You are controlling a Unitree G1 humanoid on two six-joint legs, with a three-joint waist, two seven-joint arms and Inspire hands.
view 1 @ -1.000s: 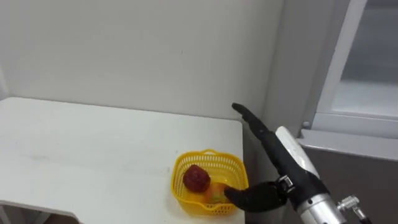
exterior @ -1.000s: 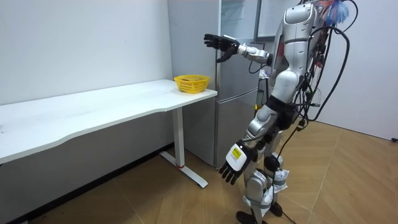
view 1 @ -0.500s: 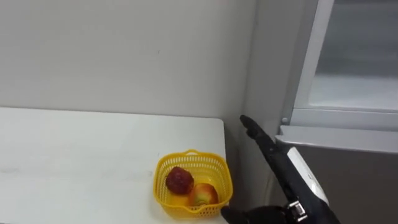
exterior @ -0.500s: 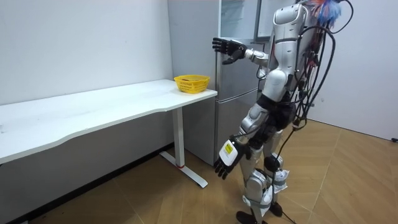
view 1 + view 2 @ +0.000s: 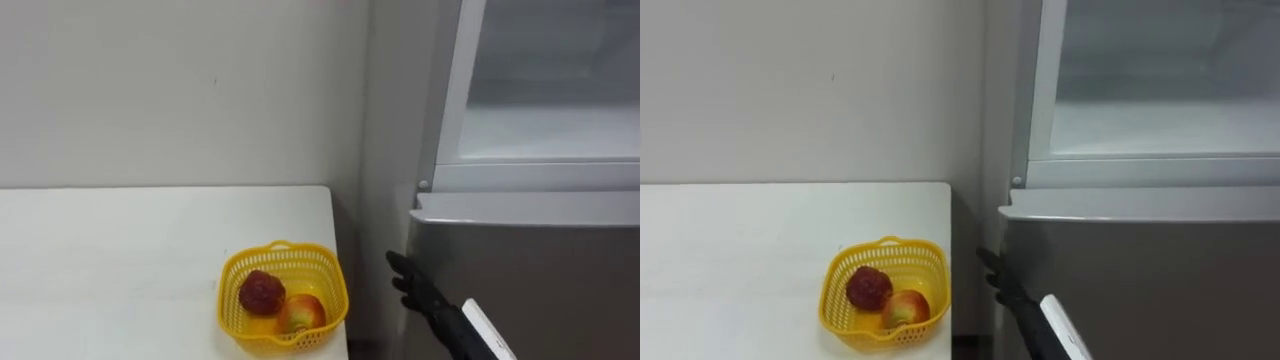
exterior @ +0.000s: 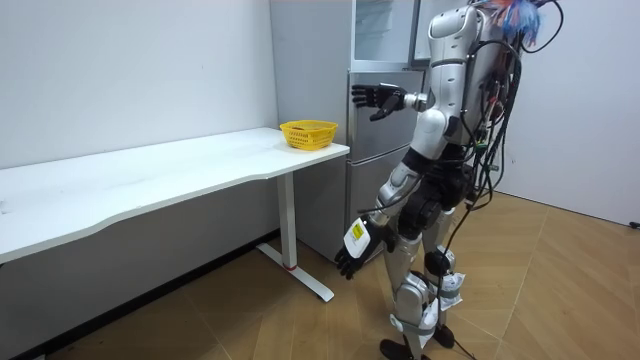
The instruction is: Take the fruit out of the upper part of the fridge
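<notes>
In the left eye view the right hand (image 5: 412,287) comes up from the lower right. Its dark fingers are straight and a little spread, and it holds nothing. It hovers at the left edge of the grey lower door (image 5: 540,270); whether it touches the door cannot be told. Up and to the right of the hand is the upper fridge compartment (image 5: 550,130), pale inside behind a white frame; what it holds cannot be made out. Left of the hand, near but apart, a yellow basket (image 5: 283,247) sits at the corner of the white table (image 5: 120,260). A dark red fruit (image 5: 261,291) and a yellow-red apple (image 5: 301,313) lie side by side in it.

In the room view the robot stands upright before the fridge (image 6: 365,180), just past the table's end. Its right hand is raised at chest height, with the fingers spread toward the fridge. The left hand (image 6: 352,250) hangs low by its thigh, fingers relaxed and empty. The basket is well above that hand, toward the room view's left.
</notes>
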